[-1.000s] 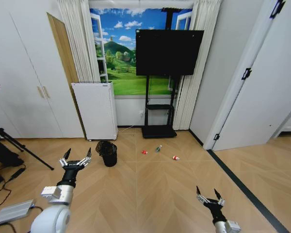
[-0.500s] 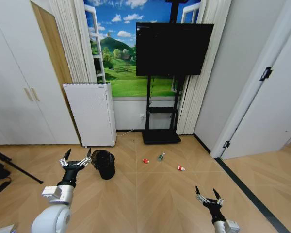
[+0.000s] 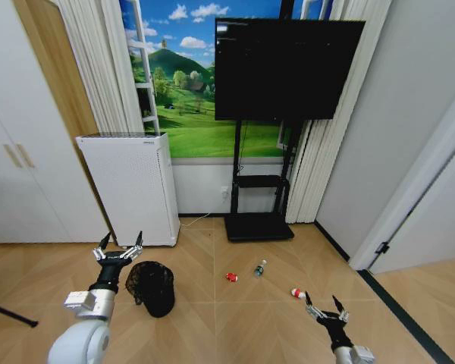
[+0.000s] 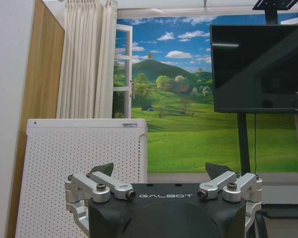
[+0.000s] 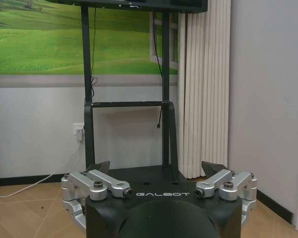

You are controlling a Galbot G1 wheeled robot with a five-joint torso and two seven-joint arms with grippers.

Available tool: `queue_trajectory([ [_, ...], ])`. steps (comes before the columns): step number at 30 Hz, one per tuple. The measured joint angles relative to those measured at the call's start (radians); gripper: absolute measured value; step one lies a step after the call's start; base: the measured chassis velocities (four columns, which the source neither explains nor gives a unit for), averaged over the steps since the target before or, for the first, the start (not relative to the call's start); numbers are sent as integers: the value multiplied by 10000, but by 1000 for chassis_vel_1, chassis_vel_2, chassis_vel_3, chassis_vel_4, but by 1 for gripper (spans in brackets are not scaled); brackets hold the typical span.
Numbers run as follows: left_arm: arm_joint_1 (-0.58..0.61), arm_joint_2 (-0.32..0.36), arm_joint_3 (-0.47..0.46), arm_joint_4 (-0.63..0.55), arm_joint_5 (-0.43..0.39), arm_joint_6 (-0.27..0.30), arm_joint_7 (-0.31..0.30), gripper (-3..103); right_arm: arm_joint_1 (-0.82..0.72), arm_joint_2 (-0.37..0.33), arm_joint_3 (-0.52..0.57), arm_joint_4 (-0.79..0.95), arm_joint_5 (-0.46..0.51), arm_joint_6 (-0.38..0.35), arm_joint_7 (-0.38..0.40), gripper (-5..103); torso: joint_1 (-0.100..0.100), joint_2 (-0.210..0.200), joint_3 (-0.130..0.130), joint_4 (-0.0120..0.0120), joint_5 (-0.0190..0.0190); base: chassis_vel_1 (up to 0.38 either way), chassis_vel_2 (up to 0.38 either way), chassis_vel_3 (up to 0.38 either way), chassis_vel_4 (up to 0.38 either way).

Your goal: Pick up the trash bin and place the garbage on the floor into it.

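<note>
**Trash bin near the left gripper, garbage scattered to the right**

Trash bin [image 3: 152, 287], small, round and black with a meshy-looking wall and a dark liner gathered at its rim, is seen standing upright on the wooden floor [image 3: 235, 334], just to the right of the left gripper [image 3: 118, 248]. The left gripper is held above the floor with its jaws spread wide and nothing between them; the right gripper [image 3: 324, 311] is held low on the near right, its jaws likewise apart and empty.

The garbage is spread well to the right of the bin: a red-and-white item [image 3: 231, 277], a small clear bottle [image 3: 259, 268] with a green label just beside it, and a second red-and-white item [image 3: 297, 293] nearer the right gripper. Behind the bin, a tall white perforated appliance [image 3: 130, 187] stands against the wall, and a black television stand [image 3: 259, 226] is placed farther right.

A light, thin-walled bin could be tipped or pushed away if its rim is struck off-centre. The loose liner might be pinched instead of the rim, so that the bin slips when lifted. The red-and-white items look rounded and bulky, and could be hard to catch against the smooth floor; the rounded bottle could be rolled by a glancing touch.
</note>
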Motion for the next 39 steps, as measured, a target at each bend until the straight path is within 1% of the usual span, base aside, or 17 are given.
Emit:
queue_trajectory([
  [2, 0, 0, 0, 0, 0, 0, 0, 100, 0, 0, 0, 0, 0, 0, 0, 100, 0, 0, 0, 0, 0, -344, 348, 347, -366],
  [3, 2, 27, -24, -4, -14, -5, 0, 100, 16, 8, -20, 2, 1, -1, -3, 100, 0, 0, -1, 6, 15, -355, 384, 347, -366],
  [4, -5, 52, -31, 11, -40, -6, 3, 100, 17, 21, -25, 5, -3, -5, -1, 100, -1, 2, -1, 2, -8, -367, 324, 361, -341],
  [6, -12, 57, -32, 16, -45, -6, 2, 100, 21, 26, -28, 5, -9, -5, 0, 100, -1, 2, -1, -1, -7, -362, 336, 360, -341],
  [7, -29, 58, -32, 25, -53, -6, 2, 100, 23, 31, -32, -16, -21, -6, -1, 100, 0, 1, 0, 4, 16, -357, 349, 361, -372],
  [9, -45, 59, -24, 27, -55, -8, 2, 100, 20, 32, -36, -32, -50, -6, 19, 100, 0, 2, -1, 0, 9, -357, 364, 361, -370],
  [10, -60, 56, -7, 49, -70, -1, -4, 100, 31, 31, -34, -38, -82, -6, 132, 100, -1, 2, -1, 0, -10, -342, 354, 358, -370],
  [11, -74, 52, 10, 55, -106, 33, -20, 100, 43, 27, -34, -39, -54, -6, 178, 100, 1, 1, 0, -2, -3, -342, 354, 339, -360],
  [12, -74, 50, 20, 56, -133, 92, -38, 100, 48, 22, -41, -39, -4, -6, 193, 100, 0, 1, -1, 5, 14, -351, 360, 339, -360],
  [14, -78, 50, 19, 55, -141, 134, -52, 100, 50, 22, -51, -33, 26, -7, 193, 100, 0, 1, -1, 3, 17, -351, 360, 312, -351],
  [15, -81, 45, 30, 66, -142, 196, -63, 100, 63, 16, -51, -29, 34, -2, 193, 100, 4, 0, 2, 1, -12, -295, 308, 277, -270],
  [19, -101, 27, 32, 55, -215, 400, -173, 100, 128, 18, -66, -75, -99, 57, 181, 100, 8, -2, 3, 3, 9, -236, 219, 243, -233],
  [20, -106, 15, 32, 31, -258, 513, -226, 100, 150, 19, -77, -82, -143, 80, 179, 100, 9, -4, 3, 8, 6, -141, 170, 74, -15],
  [21, -110, 8, 32, 11, -279, 573, -246, 100, 161, 20, -79, -108, -186, 107, 179, 100, 6, -3, 2, -2, 1, -86, 89, 4, -9],
  [23, -116, -1, 32, 10, -308, 576, -247, 100, 173, 21, -81, -137, -217, 134, 180, 100, 5, -3, 1, -4, 2, -43, 45, 2, -4],
  [27, -121, -33, 33, 14, -430, 556, -251, 100, 185, 21, -84, -200, -246, 204, 171, 100, -9, 3, -4, 2, 1, 38, -63, -68, 19],
  [39, -164, -66, 60, 33, -350, 470, -249, 100, 201, 17, -56, -303, -489, 314, 15, 100, 0, 1, 0, 1, 3, 23, -18, -20, 21],
])
